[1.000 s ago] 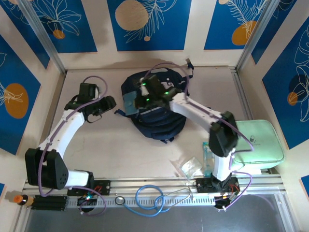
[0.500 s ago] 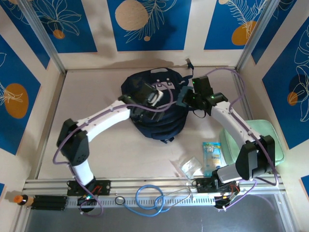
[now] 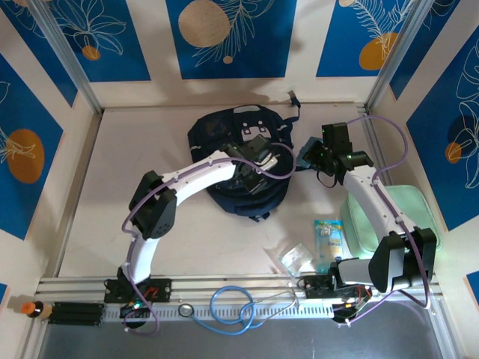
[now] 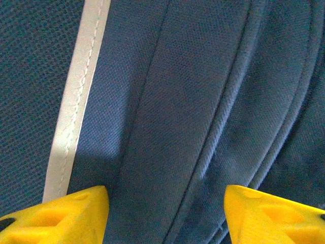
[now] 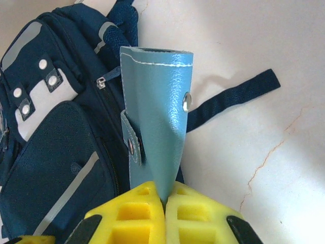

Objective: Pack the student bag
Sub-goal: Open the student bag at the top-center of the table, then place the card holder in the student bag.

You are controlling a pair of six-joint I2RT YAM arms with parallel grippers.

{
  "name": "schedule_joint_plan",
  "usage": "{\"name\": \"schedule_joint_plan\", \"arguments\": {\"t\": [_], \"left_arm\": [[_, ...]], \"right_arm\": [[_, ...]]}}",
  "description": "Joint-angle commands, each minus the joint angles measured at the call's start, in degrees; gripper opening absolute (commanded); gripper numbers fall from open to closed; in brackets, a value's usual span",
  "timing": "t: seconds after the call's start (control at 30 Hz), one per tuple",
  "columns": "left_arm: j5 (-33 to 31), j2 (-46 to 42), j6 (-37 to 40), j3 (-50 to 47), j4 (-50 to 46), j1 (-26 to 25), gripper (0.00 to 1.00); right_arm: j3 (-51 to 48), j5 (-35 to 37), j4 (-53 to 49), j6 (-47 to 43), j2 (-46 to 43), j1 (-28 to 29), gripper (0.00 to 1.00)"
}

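1. Two arms reach toward the far middle of the table (image 3: 142,142). The left arm rises from its near-left base, bends at a raised elbow and stretches right and far, so that the left gripper (image 3: 253,173) sits over the middle of the student bag (image 3: 209,131).
2. Seen from the left wrist, the left gripper (image 4: 165,216) has its yellow fingertips (image 4: 56,213) well apart, with a padded ridge of navy cloth between them. Whether they touch the cloth cannot be told.
3. The right arm folds back at its elbow on the near right, then runs far and left. The right gripper (image 3: 314,158) hangs just beside the bag's right edge.
4. From the right wrist, the right gripper (image 5: 165,208) has its jaws pressed together on the lower edge of a blue wallet (image 5: 155,112), which stands up away from the fingers and shows two metal snaps.
5. The student bag lies flat on the far middle of the table. Its long axis runs near to far, and its top, with the grey-white patch (image 3: 251,127), points to the far wall.
6. It is dark navy cloth with a pale stripe (image 4: 76,101) and stitched seams. A black strap (image 5: 233,96) trails off its right side onto the table.
7. A mint green case (image 3: 408,217) lies at the right edge, well apart from the bag.
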Motion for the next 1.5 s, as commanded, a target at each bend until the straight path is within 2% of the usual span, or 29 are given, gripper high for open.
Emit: {"name": "schedule_joint_plan", "arguments": {"t": [0.0, 0.13, 0.43, 0.63, 0.8, 0.93, 1.1, 1.33, 1.47], "left_arm": [[-1.3, 2.0, 1.7, 3.3, -4.0, 0.3, 0.59], [-0.3, 3.9, -1.6, 6.9, -7.0, 1.9, 0.51], [8.1, 3.4, -4.8, 9.4, -7.4, 6.6, 0.16], [15.8, 0.2, -6.9, 10.1, -6.5, 8.8, 0.05], [20.9, -3.8, -9.7, 10.0, -2.7, 9.5, 0.04], [22.2, -6.2, -12.3, 10.1, 1.3, 9.5, 0.07], [22.7, -8.3, -14.8, 10.0, 6.0, 9.5, 0.07], [24.2, -8.8, -17.7, 10.1, 9.8, 9.5, 0.06], [25.1, -8.9, -20.7, 10.7, 10.2, 10.4, 0.08]], "right_arm": [[-1.0, -1.1, -0.4, 1.3, -1.2, -0.1, 0.02], [-1.1, -1.4, -0.3, 1.5, -1.4, -0.1, 0.02], [-1.2, -1.5, -0.5, 1.6, -2.7, -0.1, 0.02], [-2.5, -3.5, -0.2, 1.8, -5.0, -0.8, 0.02], [-5.2, -8.8, 1.7, 4.1, -7.4, -1.3, 0.03], [-7.3, -14.4, 4.1, 7.7, -8.9, -1.0, 0.03], [-8.2, -20.3, 9.0, 12.4, -7.6, 3.0, 0.03], [-4.5, -18.6, 12.8, 20.3, 1.5, 8.4, 0.03], [-4.9, -17.6, 21.5, 25.9, 6.2, 8.7, 0.03]]}}
